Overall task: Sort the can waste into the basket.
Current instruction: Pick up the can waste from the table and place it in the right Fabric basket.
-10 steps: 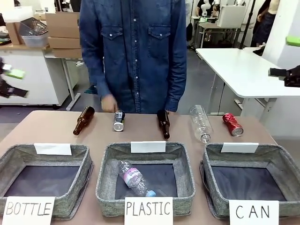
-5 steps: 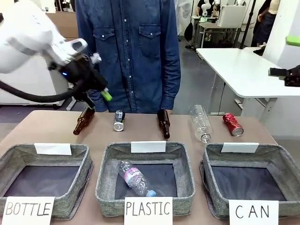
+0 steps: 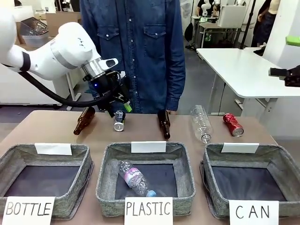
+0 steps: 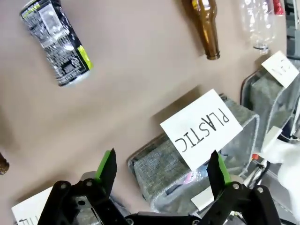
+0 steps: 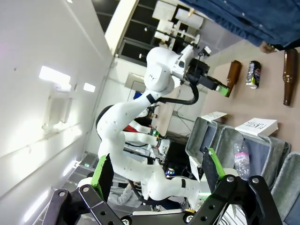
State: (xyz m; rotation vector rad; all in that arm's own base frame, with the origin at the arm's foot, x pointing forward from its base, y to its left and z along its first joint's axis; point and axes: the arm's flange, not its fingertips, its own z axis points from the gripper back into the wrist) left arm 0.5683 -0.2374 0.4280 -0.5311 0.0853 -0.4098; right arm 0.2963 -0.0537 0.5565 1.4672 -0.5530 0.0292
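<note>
Close above the black can [image 3: 119, 120], lying end-on toward the robot, the left gripper [image 3: 120, 108] hovers wide open, empty.

Front camera faces person [image 3: 133, 51] across table [image 3: 47, 125], left wrist close overhead, right wrist far, sideways, all sharing black can [image 3: 119, 120].

Handwritten "BOTTLE" sign [image 3: 28, 211] fronting the left basket [image 3: 87, 164], "PLASTIC" sign [image 3: 148, 210] on the middle basket [image 3: 104, 174] (from the left wrist it reads tilted), "CAN" sign [image 3: 253, 212] on the right basket [image 3: 209, 171], black can [image 4: 58, 44] with print too fine to read.
</note>
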